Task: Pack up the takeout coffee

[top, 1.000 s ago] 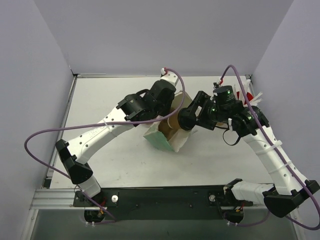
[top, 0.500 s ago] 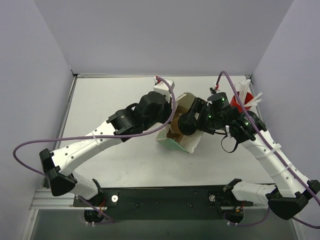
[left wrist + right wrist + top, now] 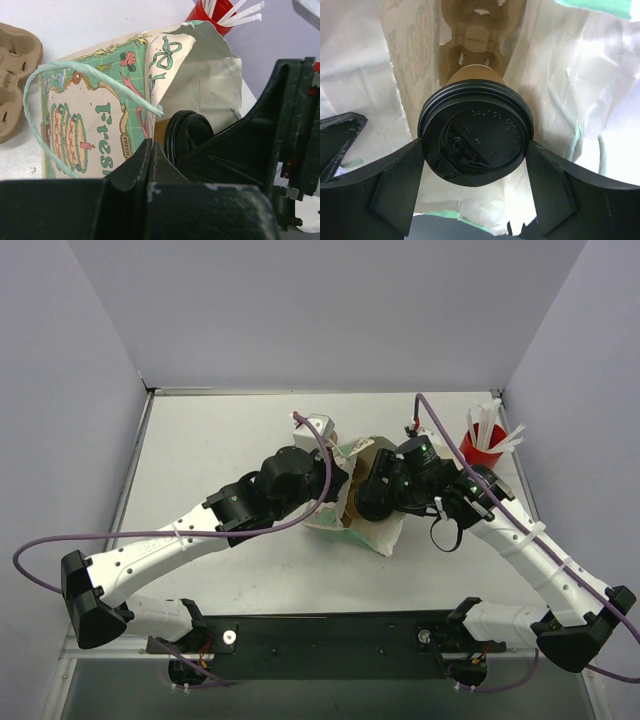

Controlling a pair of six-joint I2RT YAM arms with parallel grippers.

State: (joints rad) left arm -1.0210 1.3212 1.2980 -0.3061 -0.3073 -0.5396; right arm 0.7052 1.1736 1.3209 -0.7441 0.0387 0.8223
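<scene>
The right hand [image 3: 476, 150] pinches the cup [image 3: 475, 132] just under its black lid, one finger on each side, bottom end aimed into the mouth of the bag [image 3: 100, 115]. The cup sits at that mouth, partly between the bag's pale walls and not yet set down. The left hand [image 3: 150, 148] is pressed together, seemingly nipping the bag's front edge to hold the mouth up. To do this step well, the right arm should feed the cup straight along the bag's length, centred between the walls, and let go only once the base is seated. The left arm should hold its pinch steady so the mouth does not sag. A pulp carrier [image 3: 480, 30] shows ahead of the cup between the walls, so the base likely has to meet one of its wells squarely; a skewed entry could catch a rim and tip the cup. The torn, crumpled paper by the mouth and the mint handle [image 3: 75, 67] looping over the front panel could snag a finger. A red cup [image 3: 482, 450] of white sticks stands on the desk [image 3: 220, 440] near the right arm, where a wide elbow swing might knock it.
</scene>
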